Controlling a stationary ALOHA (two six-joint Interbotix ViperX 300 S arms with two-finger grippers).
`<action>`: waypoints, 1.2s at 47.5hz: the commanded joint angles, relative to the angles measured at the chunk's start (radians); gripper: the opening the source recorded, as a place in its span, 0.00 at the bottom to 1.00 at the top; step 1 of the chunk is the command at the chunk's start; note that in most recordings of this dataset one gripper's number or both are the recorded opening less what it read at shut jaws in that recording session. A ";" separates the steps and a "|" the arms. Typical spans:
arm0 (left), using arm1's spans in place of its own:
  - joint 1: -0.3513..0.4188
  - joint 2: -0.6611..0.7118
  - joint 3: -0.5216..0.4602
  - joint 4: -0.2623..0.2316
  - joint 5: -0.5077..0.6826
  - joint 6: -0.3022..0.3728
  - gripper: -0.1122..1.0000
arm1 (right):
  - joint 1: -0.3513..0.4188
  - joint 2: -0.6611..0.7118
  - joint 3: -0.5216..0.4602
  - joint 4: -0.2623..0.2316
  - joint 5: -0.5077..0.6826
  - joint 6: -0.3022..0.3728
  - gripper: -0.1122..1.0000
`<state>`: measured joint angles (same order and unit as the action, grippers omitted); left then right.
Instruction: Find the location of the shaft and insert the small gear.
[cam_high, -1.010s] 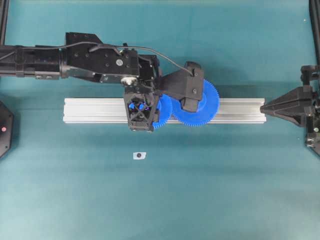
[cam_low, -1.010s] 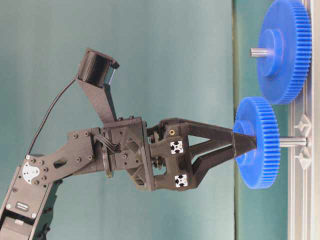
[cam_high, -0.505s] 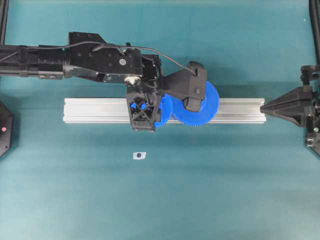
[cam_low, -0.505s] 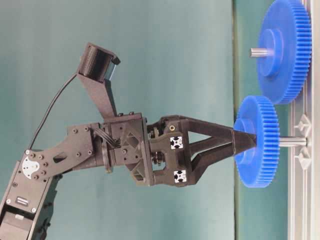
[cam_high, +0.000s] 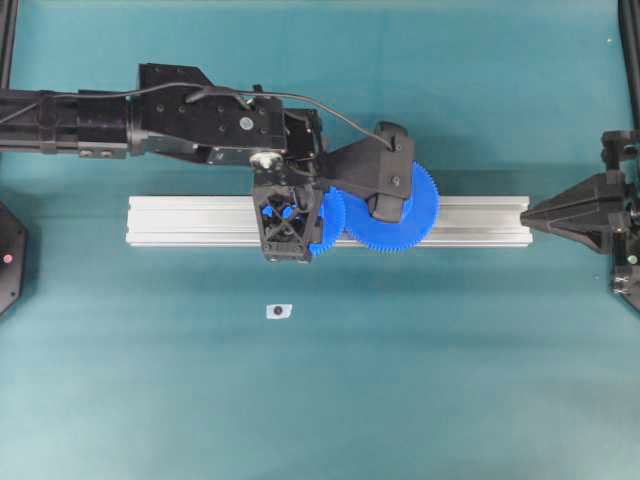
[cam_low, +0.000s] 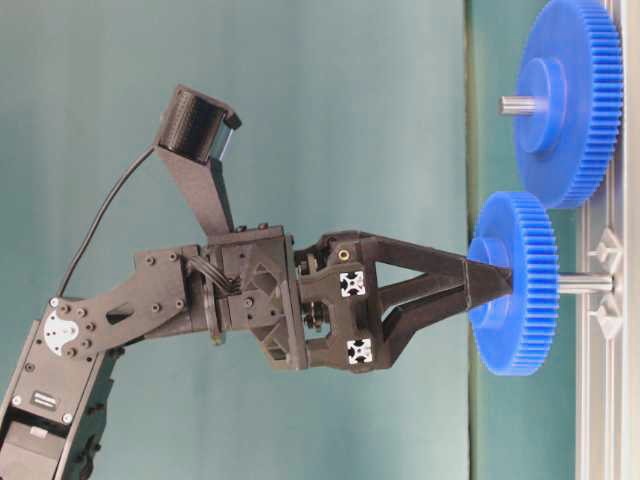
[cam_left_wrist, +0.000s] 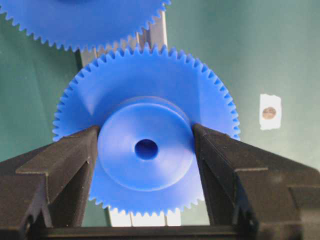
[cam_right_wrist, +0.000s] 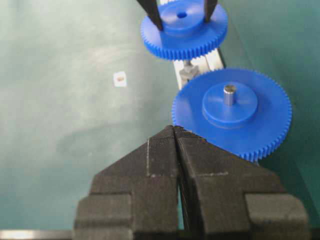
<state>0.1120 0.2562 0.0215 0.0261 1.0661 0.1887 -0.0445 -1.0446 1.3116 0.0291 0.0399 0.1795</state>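
From the table-level view we see what the overhead hides: the small gear (cam_low: 514, 284) sits partway along the shaft (cam_low: 585, 283), short of the aluminium rail (cam_low: 600, 400). The shaft's long axis runs straight out from the left claw (cam_low: 490, 283), perpendicular to the rail. That claw's fingers (cam_left_wrist: 75, 165) clamp the gear's hub. The right claw (cam_right_wrist: 175, 131) is pinched closed, empty. We read no writing.

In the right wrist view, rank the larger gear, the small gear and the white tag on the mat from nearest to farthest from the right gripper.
1. The larger gear, just beyond the right gripper, to its right.
2. The white tag, farther out on the left.
3. The small gear, at the top, held by the left gripper.
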 joint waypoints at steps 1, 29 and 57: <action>0.023 -0.015 -0.028 0.005 -0.003 -0.002 0.67 | -0.003 0.008 -0.009 0.000 -0.009 0.009 0.11; 0.011 -0.032 -0.051 0.005 0.002 -0.011 0.76 | -0.003 0.003 -0.009 0.000 -0.009 0.011 0.11; -0.017 -0.023 -0.074 0.005 0.066 -0.012 0.69 | -0.003 -0.015 -0.009 0.000 -0.002 0.011 0.11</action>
<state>0.0982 0.2562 -0.0307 0.0276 1.1351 0.1764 -0.0445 -1.0661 1.3131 0.0291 0.0430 0.1795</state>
